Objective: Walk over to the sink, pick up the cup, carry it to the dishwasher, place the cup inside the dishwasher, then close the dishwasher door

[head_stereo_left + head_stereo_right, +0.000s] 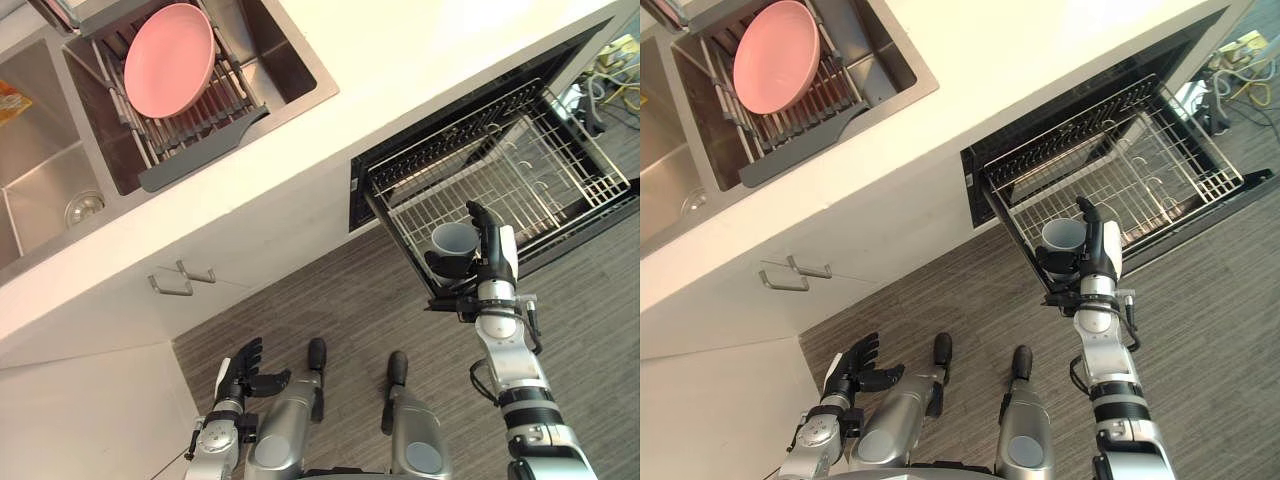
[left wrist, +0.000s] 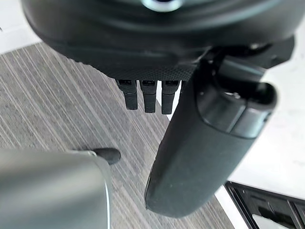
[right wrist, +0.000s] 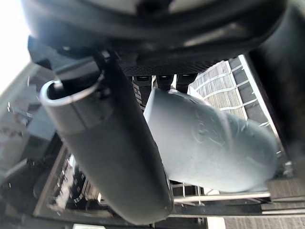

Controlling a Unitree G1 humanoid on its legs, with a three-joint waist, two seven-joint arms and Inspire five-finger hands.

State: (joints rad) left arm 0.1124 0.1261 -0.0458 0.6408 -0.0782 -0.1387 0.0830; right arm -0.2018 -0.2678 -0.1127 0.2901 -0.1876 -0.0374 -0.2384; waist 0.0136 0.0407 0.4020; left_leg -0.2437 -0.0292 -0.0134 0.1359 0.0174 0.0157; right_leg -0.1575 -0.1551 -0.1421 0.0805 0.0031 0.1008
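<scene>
**Cup in right hand at dishwasher rack**

The right hand (image 1: 497, 255) is wrapped around the grey cup (image 1: 452, 240), with the thumb on one side and the fingers on the other. The cup's mouth faces up toward the head camera. It is at the front corner of the wire rack (image 1: 530, 150), which stands out of the dishwasher (image 1: 372, 170) under the white counter (image 1: 400, 70). I cannot tell whether the cup touches the rack.

The left hand (image 1: 243, 372) hangs low over the floor, fingers relaxed and holding nothing. A pink plate (image 1: 168, 45) sits in the sink (image 1: 40, 170).
</scene>
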